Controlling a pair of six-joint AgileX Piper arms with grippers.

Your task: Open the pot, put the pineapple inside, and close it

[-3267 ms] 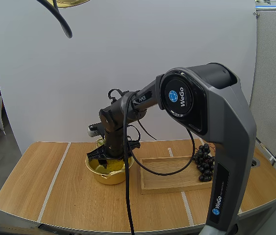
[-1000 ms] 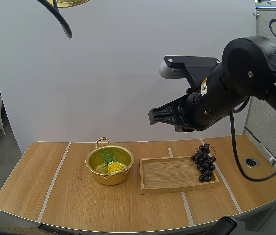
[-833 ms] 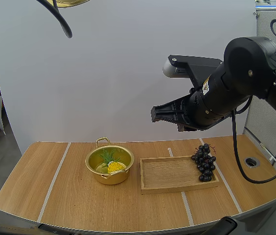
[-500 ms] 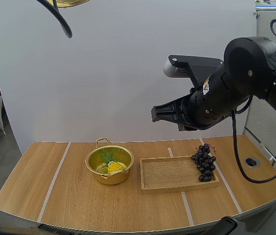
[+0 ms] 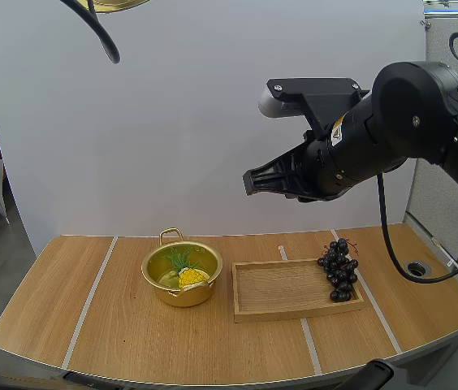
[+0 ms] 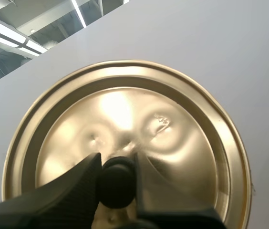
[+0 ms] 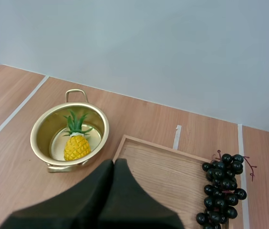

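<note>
Count of items: one pot [image 5: 182, 294], one lid [image 6: 125, 109], one pineapple [image 5: 190, 277], one wooden tray [image 5: 282, 288], one bunch of grapes [image 5: 339, 268], and your two grippers.

Containers: in the high view the pot stands uncovered on the table [image 5: 131, 333], left of centre in the lower half of the frame. It holds the pineapple, which lies inside with its green crown toward the far rim. The wooden tray sits just beside the pot on its right, its floor bare. The grapes rest at the tray's right edge and overlap its rim.

Lid and fingers: your left gripper [image 6: 117, 163] grips the lid's black knob [image 6: 117, 183] between its two fingers, one on each side of the knob. The golden disc spreads out beyond the fingertips. In the high view a sliver of the lid shows at the top edge, upper left of the frame, well above the pot.

Right gripper: your right gripper [image 5: 249, 180] hangs in the upper middle of the high view, high over the tray and well apart from the pot. Its fingers lie pressed together as one dark wedge with nothing between them. From its wrist camera you look down past the fingertips onto the pot, the pineapple, the tray and the grapes.
</note>
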